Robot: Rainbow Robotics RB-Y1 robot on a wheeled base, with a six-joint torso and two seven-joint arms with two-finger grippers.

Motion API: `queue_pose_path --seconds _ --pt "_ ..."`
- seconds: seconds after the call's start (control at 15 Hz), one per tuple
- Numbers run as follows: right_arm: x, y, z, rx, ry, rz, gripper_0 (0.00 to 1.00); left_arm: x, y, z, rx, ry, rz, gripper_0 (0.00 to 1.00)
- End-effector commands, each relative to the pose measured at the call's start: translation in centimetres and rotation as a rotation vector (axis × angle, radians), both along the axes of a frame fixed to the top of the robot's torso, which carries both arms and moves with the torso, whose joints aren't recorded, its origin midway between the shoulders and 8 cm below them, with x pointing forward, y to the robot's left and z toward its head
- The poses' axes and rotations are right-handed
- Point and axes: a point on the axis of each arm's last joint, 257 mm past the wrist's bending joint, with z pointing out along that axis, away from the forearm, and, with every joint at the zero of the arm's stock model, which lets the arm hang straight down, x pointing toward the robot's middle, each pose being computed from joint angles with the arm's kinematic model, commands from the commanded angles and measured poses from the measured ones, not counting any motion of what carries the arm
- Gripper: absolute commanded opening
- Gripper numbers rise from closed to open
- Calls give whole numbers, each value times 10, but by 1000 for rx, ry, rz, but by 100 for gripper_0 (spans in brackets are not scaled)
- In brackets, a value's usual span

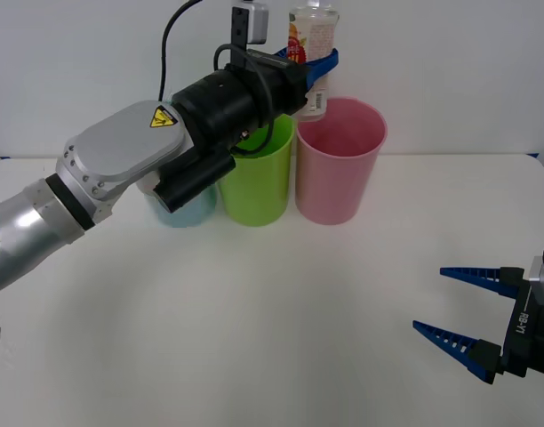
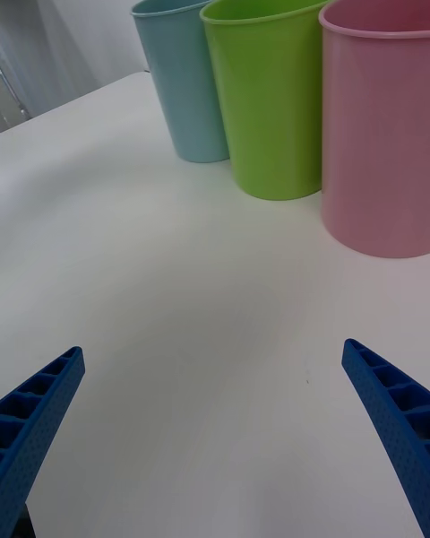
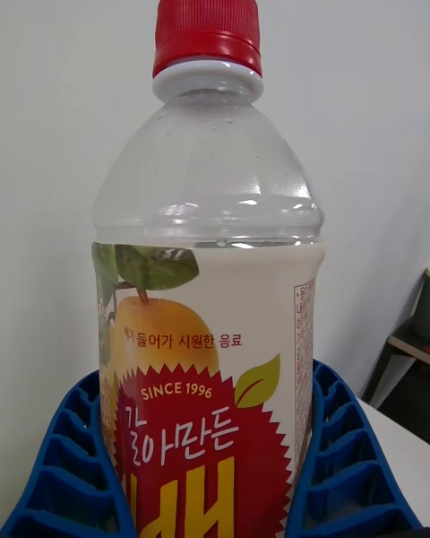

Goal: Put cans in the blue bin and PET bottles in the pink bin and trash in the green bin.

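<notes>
My left gripper (image 1: 318, 67) is shut on the PET bottle (image 1: 313, 40), a clear bottle with a red cap (image 3: 207, 22) and a white, red and yellow label. It holds the bottle upright in the air over the left rim of the pink bin (image 1: 339, 169). In the left wrist view the blue fingers (image 3: 72, 457) clasp the bottle (image 3: 210, 278) on both sides. The green bin (image 1: 254, 191) stands left of the pink one. The blue bin (image 1: 185, 213) is farther left, mostly hidden behind my left arm. My right gripper (image 1: 429, 300) is open and empty, low at the near right. Cans and trash are out of view.
The three bins stand in a row at the back of the white table (image 1: 272, 338), seen as the blue bin (image 2: 188, 72), the green bin (image 2: 273, 99) and the pink bin (image 2: 381, 125) beyond my right gripper (image 2: 213, 350). A white wall rises behind them.
</notes>
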Motion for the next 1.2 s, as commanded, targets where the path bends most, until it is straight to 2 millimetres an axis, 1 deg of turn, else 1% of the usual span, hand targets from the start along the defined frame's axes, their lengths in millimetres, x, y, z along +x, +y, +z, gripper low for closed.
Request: queue_pose_path --seconds 0.07,0.13,0.2,0.47,0.73,0.87,1.07,1.2 --pt "0 0 0 0 0 0 100 15 -15 -1 8 -17 35 0" --pt "0 0 0 0 0 0 100 17 -21 -3 14 -19 39 0" --pt "0 0 0 0 0 0 100 18 -22 -3 19 -27 46 0" --pt "0 0 0 0 0 0 100 16 -30 -3 28 -55 54 0" --pt "0 0 0 0 0 0 100 28 -36 -10 58 -73 93 0" --pt "0 0 0 0 0 0 100 31 -38 -15 64 -70 101 0" --pt "0 0 0 0 0 0 100 30 -43 -18 67 -68 99 0" --pt "0 0 0 0 0 0 100 27 -50 -17 60 -64 89 0"
